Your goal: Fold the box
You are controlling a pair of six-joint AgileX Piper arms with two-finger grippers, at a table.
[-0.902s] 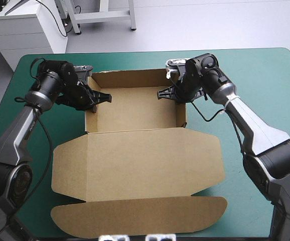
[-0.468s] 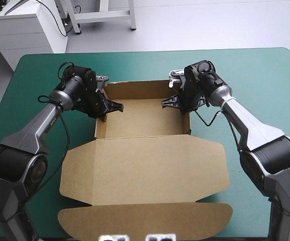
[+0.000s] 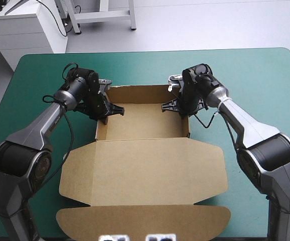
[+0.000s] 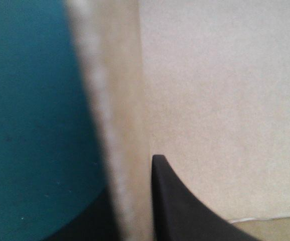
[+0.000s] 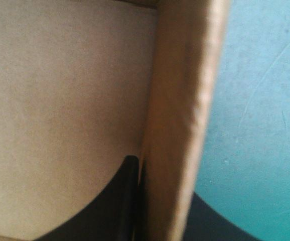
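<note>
The brown box (image 3: pixel 145 118) stands as an open tray at mid-table. Its lid (image 3: pixel 145 170) lies flat toward the table's front edge. My left gripper (image 3: pixel 110 111) is shut on the tray's left wall, one black finger inside and one outside. In the left wrist view the wall (image 4: pixel 120 125) runs up between my left gripper's (image 4: pixel 130 206) fingers (image 4: pixel 180 206). My right gripper (image 3: pixel 172 105) is shut on the right wall in the same way. The right wrist view shows that wall (image 5: pixel 177 125) pinched in my right gripper (image 5: pixel 157 211).
Teal-green cover (image 3: pixel 265 100) shows on both sides of the box and beyond its far wall. The lid's rounded front flap (image 3: pixel 142 221) reaches almost to the table's front edge.
My left gripper has moved to the right with the left wall, and the whole box has slid slightly right. The right gripper has moved lower.
</note>
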